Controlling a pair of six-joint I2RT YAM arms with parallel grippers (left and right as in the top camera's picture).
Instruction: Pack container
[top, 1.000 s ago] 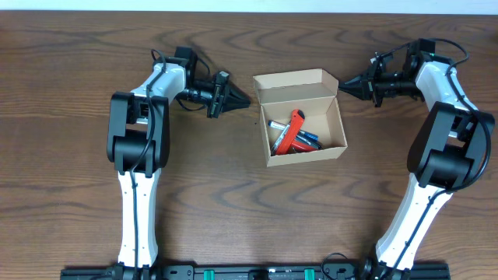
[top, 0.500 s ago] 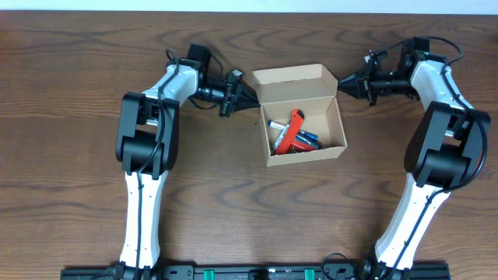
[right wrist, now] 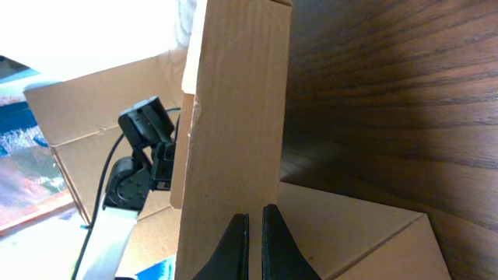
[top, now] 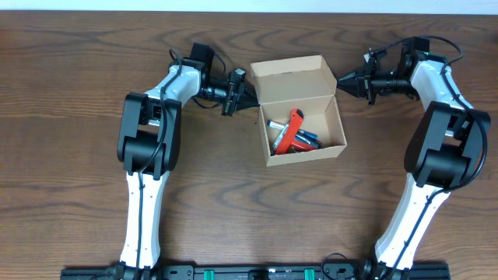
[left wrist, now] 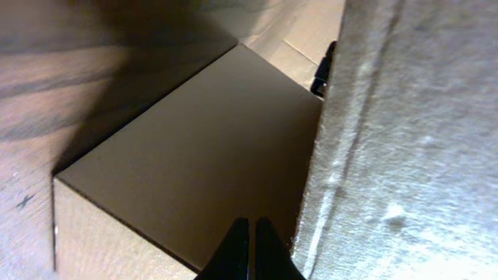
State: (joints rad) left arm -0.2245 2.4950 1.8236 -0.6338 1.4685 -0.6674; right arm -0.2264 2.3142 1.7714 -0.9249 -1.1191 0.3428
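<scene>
Two grippers on the flap now! The container [top: 307, 155] sits mid-width on the tabletop [top: 70, 194], toward its far edge, already loaded with a red tool [top: 292, 131] and blue pens [top: 310, 140]. Its lid [top: 292, 78] stands raised at the back. The left gripper [top: 247, 99], fingers pinched together and holding nothing, noses in at the lid's left hinge corner. The right gripper [top: 346, 81], likewise closed and empty, sits just beside the lid's right edge. Looks like the closing step: next, both tips must get behind the flap and push it down over the opening.
</scene>
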